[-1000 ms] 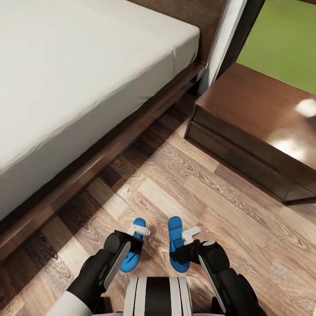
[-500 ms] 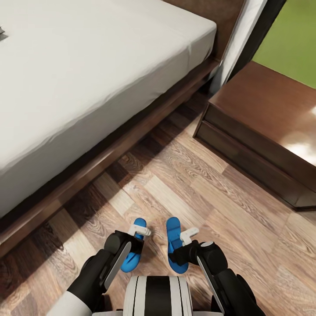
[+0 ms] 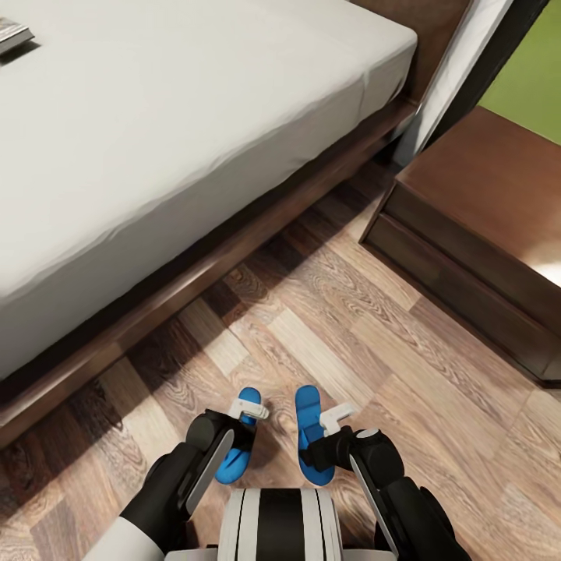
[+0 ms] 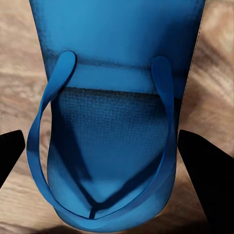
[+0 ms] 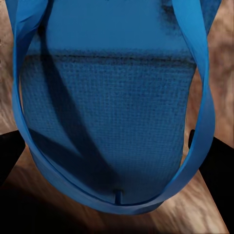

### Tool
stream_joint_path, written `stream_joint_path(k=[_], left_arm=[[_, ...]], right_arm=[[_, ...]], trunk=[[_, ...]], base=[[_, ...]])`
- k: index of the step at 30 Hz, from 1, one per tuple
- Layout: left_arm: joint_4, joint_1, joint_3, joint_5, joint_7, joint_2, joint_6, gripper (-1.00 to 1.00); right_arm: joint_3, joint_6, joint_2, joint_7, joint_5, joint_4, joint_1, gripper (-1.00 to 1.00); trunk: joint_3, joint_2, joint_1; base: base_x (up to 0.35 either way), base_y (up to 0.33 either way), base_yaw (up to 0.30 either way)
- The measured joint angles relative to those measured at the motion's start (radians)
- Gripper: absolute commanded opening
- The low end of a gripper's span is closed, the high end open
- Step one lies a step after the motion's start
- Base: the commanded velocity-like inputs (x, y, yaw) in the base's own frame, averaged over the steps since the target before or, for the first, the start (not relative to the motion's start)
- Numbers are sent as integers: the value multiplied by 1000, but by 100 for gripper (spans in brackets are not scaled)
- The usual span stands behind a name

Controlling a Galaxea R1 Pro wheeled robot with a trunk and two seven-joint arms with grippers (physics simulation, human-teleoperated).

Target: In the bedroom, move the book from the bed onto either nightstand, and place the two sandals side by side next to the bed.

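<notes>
Two bright blue sandals hang over the wood floor just in front of my trunk. My left gripper [image 4: 101, 161] is shut on the left sandal [image 3: 246, 399], its dark fingers [image 4: 204, 170] pressing the sole's sides. My right gripper [image 5: 114, 161] is shut on the right sandal [image 3: 308, 411] in the same way. The bed [image 3: 156, 140] with its off-white mattress stretches across the upper left. The book [image 3: 11, 33] lies on the mattress at the picture's far upper-left corner. The dark glossy nightstand [image 3: 491, 202] stands at the right, beside the headboard.
A strip of wood-plank floor [image 3: 327, 327] runs between the bed's dark frame [image 3: 234, 249] and the nightstand. A white curtain [image 3: 460, 70] and a dark window frame with green outside stand behind the nightstand.
The whole view has shifted: bed and nightstand have slid to the right in the picture and the book has come into sight. Both sandals stayed in my grippers.
</notes>
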Motion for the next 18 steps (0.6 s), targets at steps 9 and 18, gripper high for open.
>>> stream_joint_path(k=[9, 18], left_arm=[[0, 0, -1, -2, -1, -1, 0, -100], [3, 0, -2, -4, -1, -9, 0, -100]], right_arm=[[0, 0, 0, 0, 1, 0, 0, -100], [-2, 0, 0, 0, 2, -1, 0, -100]], trunk=[[-9, 0, 0], [-10, 0, 0]], base=[[0, 0, 102], [-8, -129, 9]])
